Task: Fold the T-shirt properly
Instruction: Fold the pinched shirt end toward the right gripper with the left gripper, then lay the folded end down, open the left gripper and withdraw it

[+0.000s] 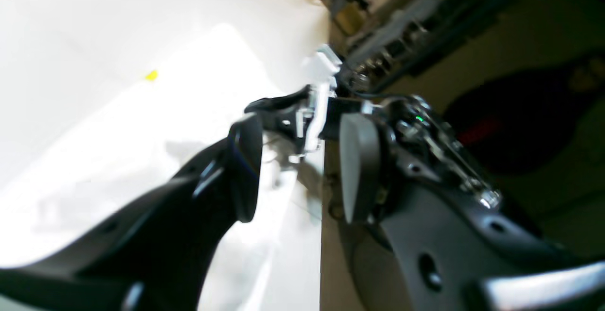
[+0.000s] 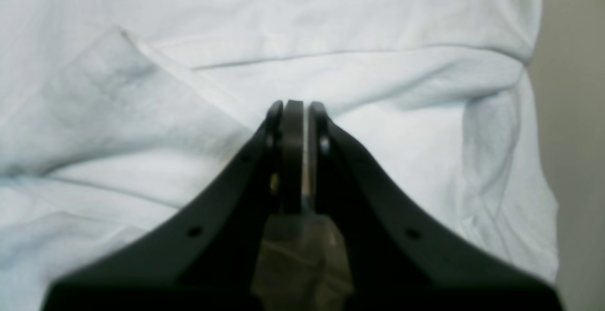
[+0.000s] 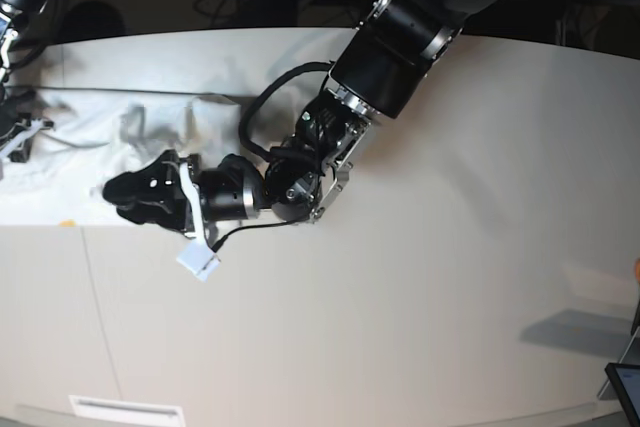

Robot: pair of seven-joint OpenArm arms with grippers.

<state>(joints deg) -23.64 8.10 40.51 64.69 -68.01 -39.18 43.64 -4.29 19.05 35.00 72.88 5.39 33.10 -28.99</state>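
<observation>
The base view alone shows the whole layout: the crumpled white cotton T-shirt (image 3: 90, 162) lies at the left edge of the pale tabletop (image 3: 450, 247), and the left arm reaches in from the upper middle, bent low so that the left gripper (image 3: 128, 197) sits over the shirt's lower edge. The right gripper (image 3: 18, 137) is only partly inside that frame, at the far left, over the cloth.

The left wrist view adds what the base view cannot: the 2 black fingers (image 1: 246, 169) stand apart with a clear gap, and nothing lies between them. The white shirt (image 1: 94, 159) spreads to the left of them, overexposed; it seems to lie under the left-hand finger, though glare makes contact hard to judge.

The right wrist view shows its fingers (image 2: 293, 159) pressed together at centre frame, with wrinkled white fabric (image 2: 331, 41) filling the picture behind and around the tips. Whether a fold is pinched between them cannot be told.
</observation>
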